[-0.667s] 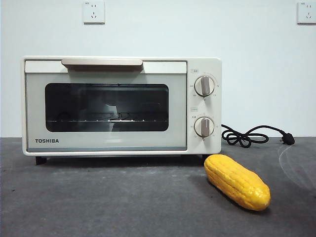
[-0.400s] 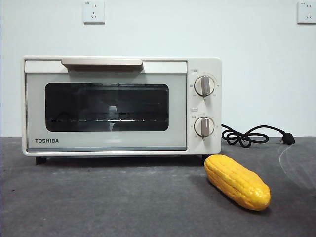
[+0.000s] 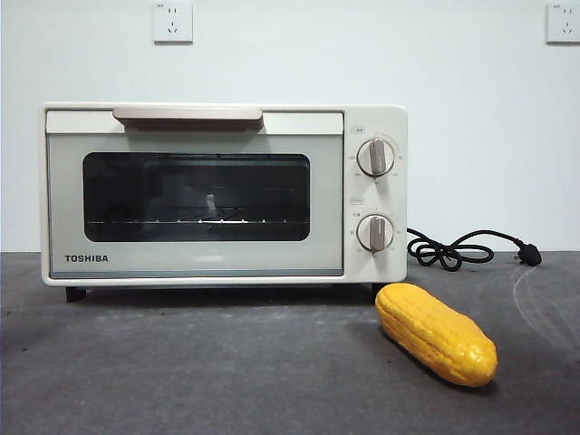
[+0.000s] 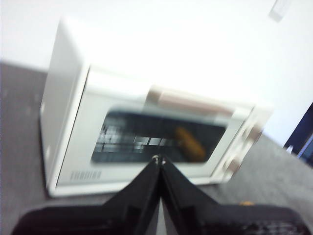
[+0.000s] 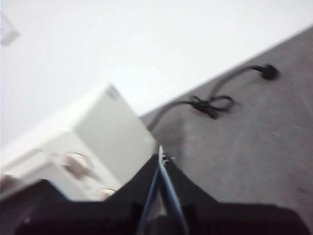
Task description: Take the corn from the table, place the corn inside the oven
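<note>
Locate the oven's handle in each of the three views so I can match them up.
Front view: the handle runs along the top of the closed oven door, left of the two knobs.
Left wrist view: blurred tan bar above the dark window.
Right wrist view: not in it; only the oven's knob end shows.
Shared landmark: the knobs.

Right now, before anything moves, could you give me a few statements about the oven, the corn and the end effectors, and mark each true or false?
1. The oven door is open. False: it is closed.
2. The corn lies on the table, in front of the oven's knob side. True.
3. The left end effector holds the corn. False: its jaws are shut on nothing, facing the oven.
4. The power cord is plugged into a wall socket. False: its plug lies on the table.
5. The right end effector is shut. True.
</note>
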Robot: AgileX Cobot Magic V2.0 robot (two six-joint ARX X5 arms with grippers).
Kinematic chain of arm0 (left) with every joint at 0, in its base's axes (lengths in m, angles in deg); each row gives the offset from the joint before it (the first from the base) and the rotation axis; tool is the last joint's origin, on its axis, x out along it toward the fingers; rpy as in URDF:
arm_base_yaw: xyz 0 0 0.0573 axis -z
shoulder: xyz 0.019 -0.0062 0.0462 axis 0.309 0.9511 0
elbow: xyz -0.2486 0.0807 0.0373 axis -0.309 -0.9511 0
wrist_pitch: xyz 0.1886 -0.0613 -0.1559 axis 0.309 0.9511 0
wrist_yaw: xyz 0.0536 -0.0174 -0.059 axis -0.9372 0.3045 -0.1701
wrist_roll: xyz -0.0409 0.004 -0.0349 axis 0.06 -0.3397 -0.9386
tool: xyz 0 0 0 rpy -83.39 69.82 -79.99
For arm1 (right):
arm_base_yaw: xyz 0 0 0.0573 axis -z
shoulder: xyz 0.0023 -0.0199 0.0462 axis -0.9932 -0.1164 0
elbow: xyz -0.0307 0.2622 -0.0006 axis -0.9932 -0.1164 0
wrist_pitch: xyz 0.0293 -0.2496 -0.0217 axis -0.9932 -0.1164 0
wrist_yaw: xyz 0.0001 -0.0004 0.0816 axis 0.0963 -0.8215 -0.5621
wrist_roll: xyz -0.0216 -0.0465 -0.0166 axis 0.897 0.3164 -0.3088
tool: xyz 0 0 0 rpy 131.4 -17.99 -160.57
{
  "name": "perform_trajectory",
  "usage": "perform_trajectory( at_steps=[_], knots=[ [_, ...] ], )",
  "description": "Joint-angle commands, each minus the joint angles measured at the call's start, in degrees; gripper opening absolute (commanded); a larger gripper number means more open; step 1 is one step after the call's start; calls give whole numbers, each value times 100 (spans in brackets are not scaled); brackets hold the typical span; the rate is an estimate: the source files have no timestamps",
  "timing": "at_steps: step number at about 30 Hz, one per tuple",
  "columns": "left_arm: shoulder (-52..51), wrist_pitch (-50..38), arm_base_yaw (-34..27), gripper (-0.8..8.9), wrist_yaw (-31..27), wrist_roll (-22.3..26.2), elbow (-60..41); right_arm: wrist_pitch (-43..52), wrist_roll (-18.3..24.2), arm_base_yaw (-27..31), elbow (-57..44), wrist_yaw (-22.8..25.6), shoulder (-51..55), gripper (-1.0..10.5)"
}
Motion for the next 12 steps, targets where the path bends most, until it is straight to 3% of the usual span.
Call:
perform_trajectory(
  at_steps=[1, 4, 9, 12],
  knots=[
    [245, -68, -11, -5, 87, -76, 389, 7, -197, 2, 365, -286, -140, 1],
    [678, -46, -11, -5, 254, -118, 874, 4, -208, 2, 802, -831, -468, 1],
    [1843, 450, -11, -6, 1104, -76, 1840, -354, -175, 0, 1814, -1832, -1408, 1],
    [2671, 1213, 9, -5, 1598, 348, 2527, -789, 131, -2, 2540, -2529, -2074, 1]
  ],
)
